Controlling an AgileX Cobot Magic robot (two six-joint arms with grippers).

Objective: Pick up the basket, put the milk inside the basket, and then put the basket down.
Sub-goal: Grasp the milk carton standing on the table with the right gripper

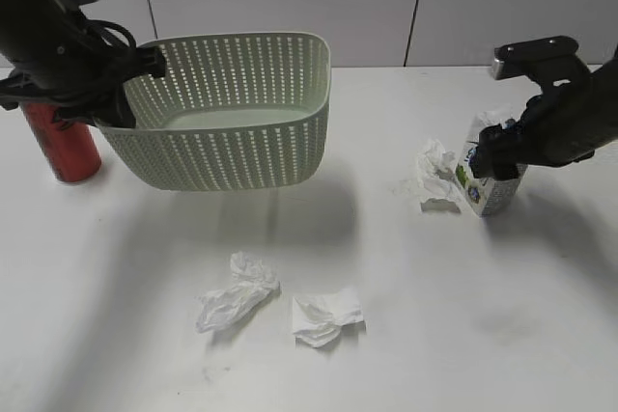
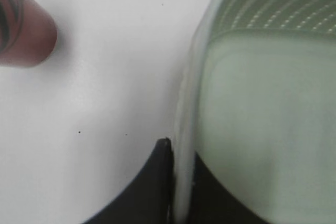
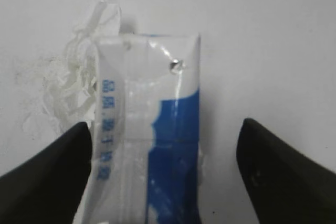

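Note:
The pale sage-green basket (image 1: 232, 113) hangs tilted above the table at the left. My left gripper (image 1: 130, 94) is shut on its left rim. In the left wrist view both fingers (image 2: 181, 153) pinch the rim (image 2: 184, 103). The milk (image 1: 488, 176), a white carton with a blue top, stands on the table at the right. My right gripper (image 1: 494, 150) is open around its top. In the right wrist view the carton (image 3: 149, 135) sits between the fingers (image 3: 163, 129), touching the left one with a gap to the right one.
A red soda can (image 1: 63, 147) stands left of the basket and shows in the left wrist view (image 2: 23, 24). Crumpled tissues lie beside the milk (image 1: 430, 176) and at the front middle (image 1: 237, 301) (image 1: 326, 317). A grey wall runs behind the white table (image 1: 463, 335).

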